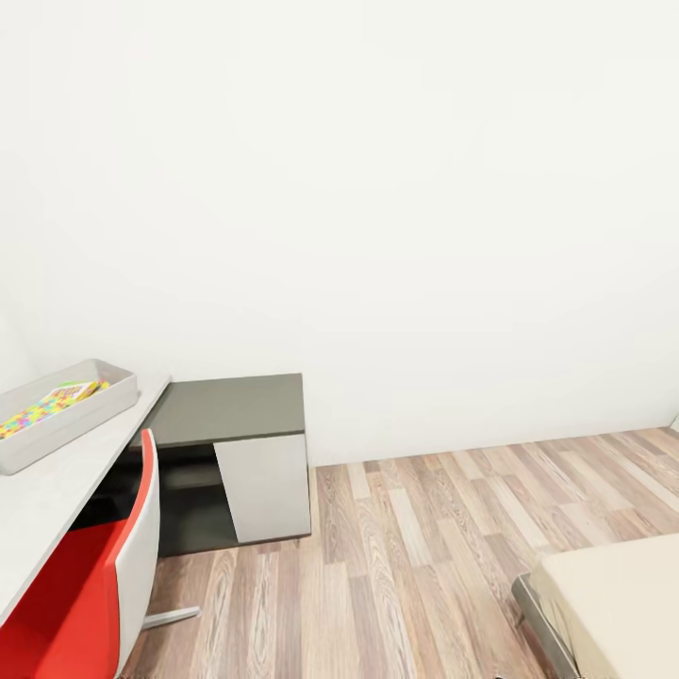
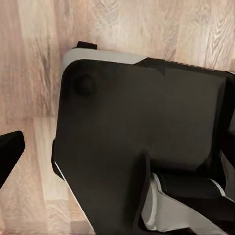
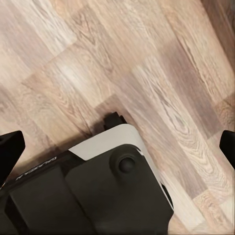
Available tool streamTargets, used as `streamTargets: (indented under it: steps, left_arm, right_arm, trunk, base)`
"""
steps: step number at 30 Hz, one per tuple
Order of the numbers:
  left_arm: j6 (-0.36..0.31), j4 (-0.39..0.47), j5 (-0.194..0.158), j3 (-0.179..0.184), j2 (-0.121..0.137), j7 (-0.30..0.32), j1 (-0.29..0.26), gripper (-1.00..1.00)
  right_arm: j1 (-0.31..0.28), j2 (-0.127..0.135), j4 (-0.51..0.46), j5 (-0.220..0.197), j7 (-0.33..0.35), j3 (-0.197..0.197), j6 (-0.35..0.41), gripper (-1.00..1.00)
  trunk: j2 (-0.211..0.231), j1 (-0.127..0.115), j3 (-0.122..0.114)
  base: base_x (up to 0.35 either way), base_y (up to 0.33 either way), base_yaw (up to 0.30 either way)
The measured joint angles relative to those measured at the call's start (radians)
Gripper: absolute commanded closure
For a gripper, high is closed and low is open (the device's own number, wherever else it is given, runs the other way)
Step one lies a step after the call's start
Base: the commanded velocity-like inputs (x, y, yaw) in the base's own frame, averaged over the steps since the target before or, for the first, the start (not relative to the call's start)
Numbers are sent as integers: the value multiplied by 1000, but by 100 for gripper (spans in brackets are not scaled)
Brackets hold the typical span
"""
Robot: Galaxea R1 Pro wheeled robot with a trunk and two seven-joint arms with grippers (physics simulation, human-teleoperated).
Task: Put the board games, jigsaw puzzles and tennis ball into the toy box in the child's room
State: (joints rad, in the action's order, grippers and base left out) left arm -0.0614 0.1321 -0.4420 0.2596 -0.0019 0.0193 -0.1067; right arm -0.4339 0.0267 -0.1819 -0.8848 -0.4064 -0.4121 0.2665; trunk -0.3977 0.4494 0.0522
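Both arms hang low and point down at the wood-plank floor (image 1: 424, 528), with the robot's own dark base (image 2: 142, 142) under their wrist cameras. In the right wrist view the right gripper (image 3: 117, 147) has a black fingertip (image 3: 10, 152) at one edge of the picture and another at the opposite edge, so the jaws are spread wide, with only floor and base between them. In the left wrist view one dark fingertip (image 2: 10, 152) of the left gripper pokes in at the picture's edge; its partner is out of sight, so I cannot tell how those jaws stand.

From the head camera, the toy box (image 1: 90, 410) sits on the pale bench (image 1: 57, 490) at the far left. Inside it lies a jigsaw puzzle (image 1: 33, 415) of yellow, green, pink and blue pieces, and beside that something with a printed cover (image 1: 80, 389), too small to name. A red chair (image 1: 94, 585) is pushed in against the bench. Past the bench's end stands the lower dark grey cabinet (image 1: 236, 410) with its white door (image 1: 269, 486). A corner of the bed (image 1: 622, 604), beige mattress on a grey frame, shows at lower right, well apart from the bench.
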Motion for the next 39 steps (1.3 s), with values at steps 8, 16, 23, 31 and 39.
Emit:
streamTargets:
  steps: [8,16,23,31,39]
  left_arm:
    - [23,0,3,-2,1,0,25,-100]
    - [24,0,2,0,1,0,27,-100]
    - [25,0,2,-1,1,0,27,-100]
    - [24,0,3,-1,1,0,28,-100]
    - [24,0,3,-1,1,0,27,-100]
  right_arm:
    - [13,-1,2,0,0,-1,-2,-100]
    - [15,-1,2,-1,0,-1,-2,-100]
    - [15,-2,2,-1,0,-1,-4,-100]
    - [15,-2,2,-4,0,-1,-60,-100]
    - [15,0,2,-2,0,0,-75,-100]
  trunk:
    - [0,0,13]
    - [0,0,26]
    - [0,0,38]
    - [0,0,51]
    - [0,0,63]
  base:
    - [0,0,0]
    - [0,0,0]
    - [0,0,0]
    - [0,0,0]
    - [0,0,0]
